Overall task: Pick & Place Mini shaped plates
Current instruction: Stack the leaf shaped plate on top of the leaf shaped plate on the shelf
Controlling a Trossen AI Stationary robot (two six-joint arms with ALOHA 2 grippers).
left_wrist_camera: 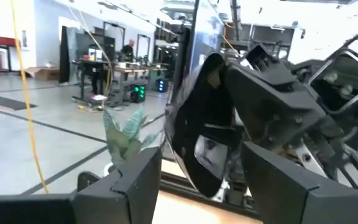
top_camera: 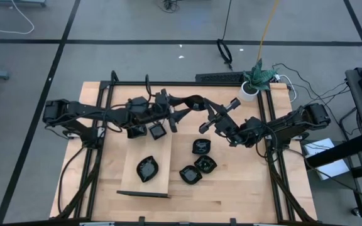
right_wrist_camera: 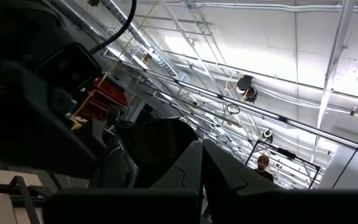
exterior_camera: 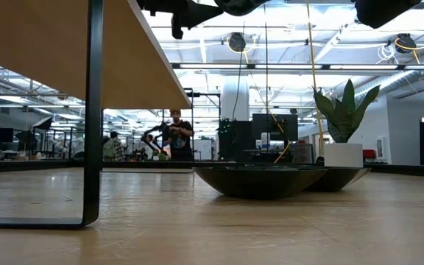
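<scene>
Left gripper (left_wrist_camera: 201,155) hangs above the table's middle, over the far end of the board (top_camera: 131,174). Its fingers (left_wrist_camera: 132,183) stand wide apart. One plate (left_wrist_camera: 197,124) stands on edge in the gap between them. Contact between these fingers and the plate cannot be confirmed.

Right gripper (right_wrist_camera: 202,163) reaches in from the opposite side. Its fingers are closed on that same plate, gripping it in the air.

Below the grippers, a square plate (top_camera: 158,130) sits at the far end of the board. A leaf-shaped plate (top_camera: 147,168) sits nearer the board's front end.

Three more plates lie on the bare table just right of the board:
- one (top_camera: 201,146) farthest back;
- one (top_camera: 205,164) just in front of it;
- one (top_camera: 190,174) at the front, just beside the second.

Potted plant (top_camera: 255,78) stands at the table's far right corner. A person (exterior_camera: 177,132) is visible well back in the room.
</scene>
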